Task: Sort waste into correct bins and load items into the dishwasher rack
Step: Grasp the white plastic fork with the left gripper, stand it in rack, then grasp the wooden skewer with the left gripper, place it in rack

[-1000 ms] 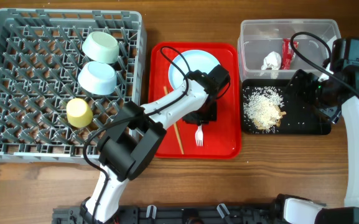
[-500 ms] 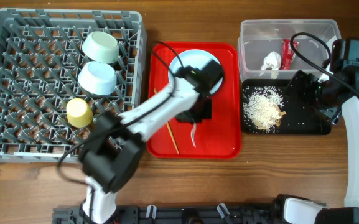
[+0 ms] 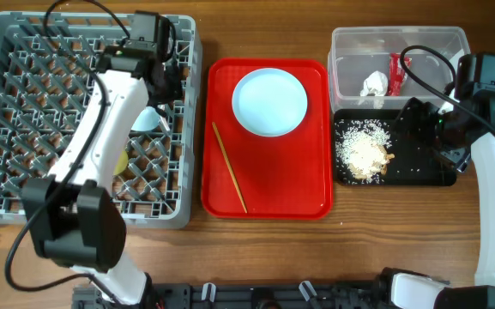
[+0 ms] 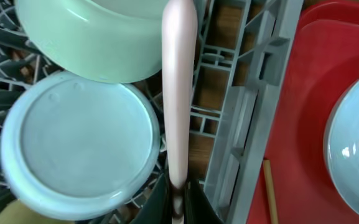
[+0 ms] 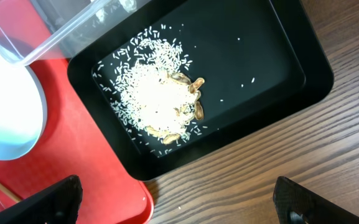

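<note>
The left tool is clamped on the handle of the white plastic fork. In the wrist view the fork points to 12 o'clock over the dishwasher rack, hemmed in by an upturned pale blue bowl at 9 o'clock, a pale green bowl at 11 o'clock and the rack's wall at 3 o'clock. On the bench, the red tray carries the plate and a chopstick, while the right tool hangs spread wide and empty over the right side of the black tray of rice.

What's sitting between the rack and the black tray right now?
The red tray, holding the plate and a chopstick; the overhead view shows it.
</note>
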`<state>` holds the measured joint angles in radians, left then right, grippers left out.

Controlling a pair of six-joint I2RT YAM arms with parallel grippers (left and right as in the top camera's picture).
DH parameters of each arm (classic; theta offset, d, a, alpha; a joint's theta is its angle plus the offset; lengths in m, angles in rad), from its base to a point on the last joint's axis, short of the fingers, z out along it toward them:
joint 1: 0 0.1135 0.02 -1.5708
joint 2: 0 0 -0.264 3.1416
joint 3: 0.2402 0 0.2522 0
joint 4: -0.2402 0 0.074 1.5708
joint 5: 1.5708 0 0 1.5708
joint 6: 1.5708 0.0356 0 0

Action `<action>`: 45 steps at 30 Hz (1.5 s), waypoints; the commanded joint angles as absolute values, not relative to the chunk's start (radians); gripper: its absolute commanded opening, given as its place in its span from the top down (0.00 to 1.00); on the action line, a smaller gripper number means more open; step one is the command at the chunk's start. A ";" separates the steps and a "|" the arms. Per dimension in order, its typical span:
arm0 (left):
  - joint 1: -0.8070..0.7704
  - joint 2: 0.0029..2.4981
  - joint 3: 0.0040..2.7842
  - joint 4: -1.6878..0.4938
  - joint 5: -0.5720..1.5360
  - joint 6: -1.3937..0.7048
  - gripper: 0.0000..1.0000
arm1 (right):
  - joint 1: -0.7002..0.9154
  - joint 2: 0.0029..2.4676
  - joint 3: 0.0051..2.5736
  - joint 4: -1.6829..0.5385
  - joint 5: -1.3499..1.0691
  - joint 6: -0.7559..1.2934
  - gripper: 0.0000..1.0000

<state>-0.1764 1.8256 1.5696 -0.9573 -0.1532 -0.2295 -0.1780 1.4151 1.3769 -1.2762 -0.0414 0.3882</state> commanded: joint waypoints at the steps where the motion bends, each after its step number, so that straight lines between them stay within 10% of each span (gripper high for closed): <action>1: -0.175 1.840 1.571 -0.942 -0.166 -0.209 0.96 | -0.177 1.403 1.382 -1.277 -0.027 0.374 0.01; 5: -0.175 1.840 1.571 -0.942 -0.165 -0.209 0.33 | -0.177 1.403 1.382 -1.280 -0.027 0.374 0.01; 15: -0.380 1.840 1.571 -1.098 0.019 -0.220 0.24 | -0.177 1.403 1.382 -1.280 -0.027 0.374 0.01; 29: -0.581 1.846 1.105 -0.800 0.042 -0.723 0.37 | -0.177 1.403 1.382 -1.285 -0.038 0.374 0.01; 35: -0.581 1.846 1.049 -0.729 0.049 -0.723 0.96 | -0.177 1.403 1.382 -1.289 -0.042 0.373 0.01; 45: -0.511 1.570 1.271 -0.929 -0.048 -0.543 0.96 | -0.177 1.403 1.382 -1.298 -0.042 0.369 0.01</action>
<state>-0.5655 1.7126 1.1652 -0.8650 0.0219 -0.6361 -0.1780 1.4151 1.3769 -1.2961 -0.0437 0.3878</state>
